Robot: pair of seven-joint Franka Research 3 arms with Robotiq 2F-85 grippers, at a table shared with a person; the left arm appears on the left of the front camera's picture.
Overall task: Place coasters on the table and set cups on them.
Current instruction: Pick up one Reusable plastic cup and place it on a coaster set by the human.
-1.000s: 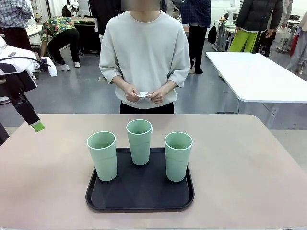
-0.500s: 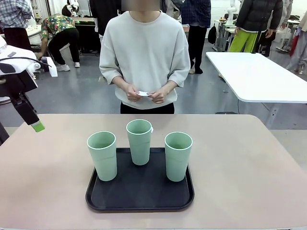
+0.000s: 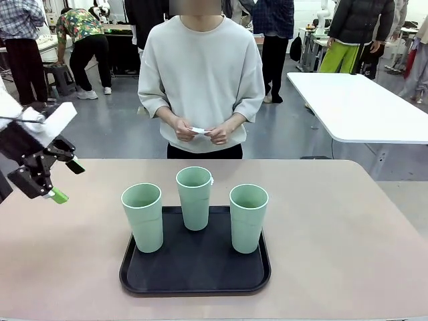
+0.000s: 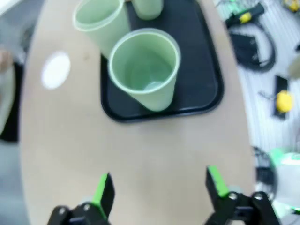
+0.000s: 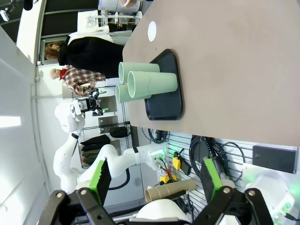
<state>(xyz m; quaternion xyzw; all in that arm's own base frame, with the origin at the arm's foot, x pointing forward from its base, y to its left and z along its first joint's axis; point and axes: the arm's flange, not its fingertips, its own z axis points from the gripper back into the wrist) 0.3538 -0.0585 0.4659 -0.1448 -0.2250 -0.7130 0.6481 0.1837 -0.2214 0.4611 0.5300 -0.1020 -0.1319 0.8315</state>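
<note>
1. Three cups [image 3: 194, 197] are stood on a black tray [image 3: 194, 271] on the tabletop [image 3: 348, 234].
2. One coaster [image 5: 152, 31] is laid on the tabletop, between the tray and the person.
3. White paper [image 3: 198, 130] is held in the person's hands [image 3: 219, 136].
4. The left jaws are held wide, with nothing in them.
5. The right jaws are held wide and empty too.

Beige table [image 3: 348, 227]: black tray [image 3: 194, 275], white coaster [image 5: 152, 31].
</note>
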